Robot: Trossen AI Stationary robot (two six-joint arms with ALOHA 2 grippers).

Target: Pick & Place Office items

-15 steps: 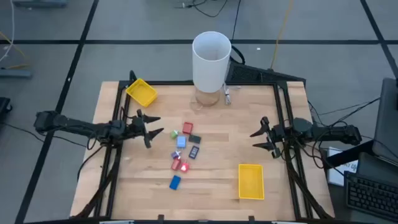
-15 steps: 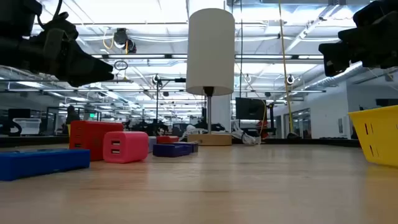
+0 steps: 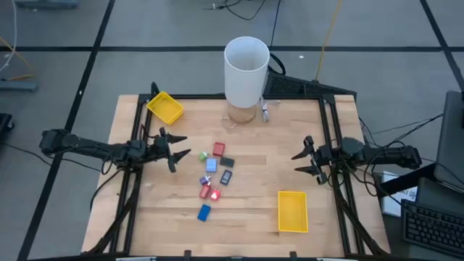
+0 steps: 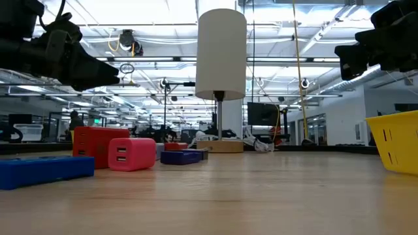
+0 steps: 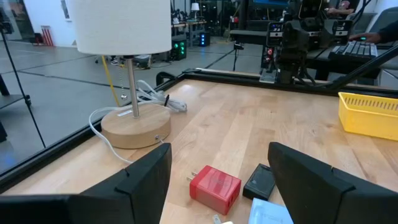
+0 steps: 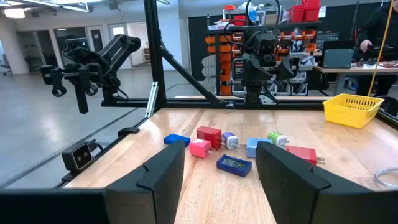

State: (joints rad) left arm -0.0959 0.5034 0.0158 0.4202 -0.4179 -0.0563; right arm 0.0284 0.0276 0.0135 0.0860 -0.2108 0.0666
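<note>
At the far left of the wooden table [image 3: 254, 217], left gripper [image 3: 178, 150] above the surface, fingers spread wide with nothing between them, aimed toward the small items in the middle. Behind it, near the back-left corner, one yellow tray [image 3: 165, 108], set at an angle. In the middle, loose cluster of office items: green piece [image 3: 204, 155], red charger block [image 3: 219, 149] and black block [image 3: 228, 162] at the back, light blue piece [image 3: 211, 165] just beside them, dark flat piece [image 3: 226, 176] and small grey-blue piece [image 3: 204, 180] a little nearer, then red block [image 3: 205, 192] touching pink charger block [image 3: 214, 194], and blue block [image 3: 204, 212] alone at the front, apart from the rest. All lying on the table, none held. At the back centre, table lamp with white cylinder shade [image 3: 246, 69] on round wooden base [image 5: 135, 127], white cable [image 5: 104, 133] beside the base. Front right, second yellow tray [image 3: 292, 211], lying straight. At the right edge, right gripper [image 3: 304, 156] above the table, fingers apart and empty, well apart from the items
</note>
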